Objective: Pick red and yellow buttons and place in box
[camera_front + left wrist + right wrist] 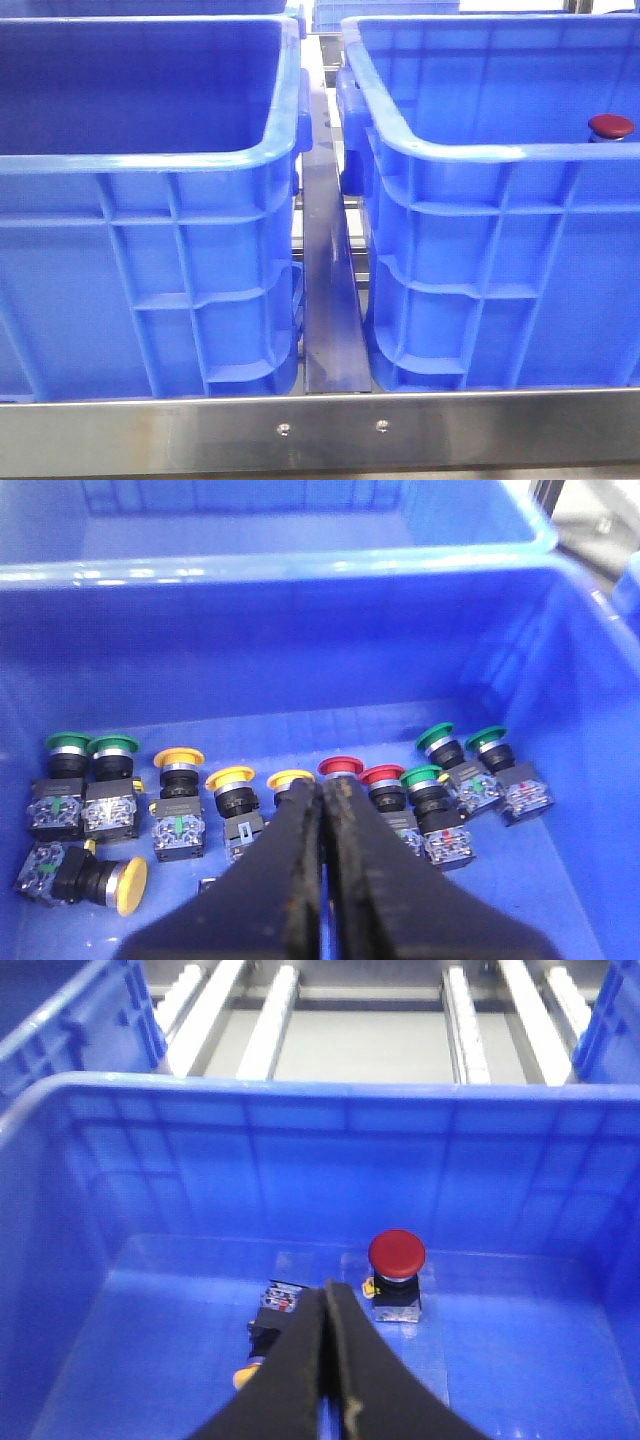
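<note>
In the left wrist view my left gripper (325,785) is shut and empty above a blue crate (300,650) holding a row of buttons. Its tips sit in front of a red button (340,768), with a second red one (381,776) beside it. Yellow buttons (230,777) stand to the other side and one lies tipped over (130,885). In the right wrist view my right gripper (327,1285) is shut and empty over another blue crate (300,1160). That crate holds an upright red button (397,1252) and a yellow button (275,1305) on its side, partly hidden by the fingers.
Several green buttons (436,735) stand at both ends of the row. The front view shows two tall blue crates, left (150,170) and right (480,160), with a metal divider (325,280) between them. A red cap (610,126) shows in the right one. Conveyor rollers (460,1020) lie beyond.
</note>
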{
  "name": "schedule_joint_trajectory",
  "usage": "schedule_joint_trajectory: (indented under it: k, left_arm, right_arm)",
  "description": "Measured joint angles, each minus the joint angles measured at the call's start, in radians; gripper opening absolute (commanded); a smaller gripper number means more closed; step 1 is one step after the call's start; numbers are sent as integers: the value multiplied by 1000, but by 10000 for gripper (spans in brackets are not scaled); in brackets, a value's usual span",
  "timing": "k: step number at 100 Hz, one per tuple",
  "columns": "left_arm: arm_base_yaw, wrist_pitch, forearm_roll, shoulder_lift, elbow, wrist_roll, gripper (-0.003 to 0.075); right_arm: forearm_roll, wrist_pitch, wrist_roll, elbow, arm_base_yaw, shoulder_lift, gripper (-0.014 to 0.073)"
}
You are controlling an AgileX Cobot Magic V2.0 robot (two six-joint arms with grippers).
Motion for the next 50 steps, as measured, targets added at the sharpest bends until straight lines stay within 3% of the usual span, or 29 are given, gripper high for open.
schedule_joint_trajectory:
  k: [20,50]
  left_arm:
    - [0,-106,0,-196,170,-2,-20]
    - [0,-156,0,-462,339,-2,-20]
  right_arm:
    - [0,29,0,87,0,-166,-69]
    - [0,29,0,230,0,-447,-69]
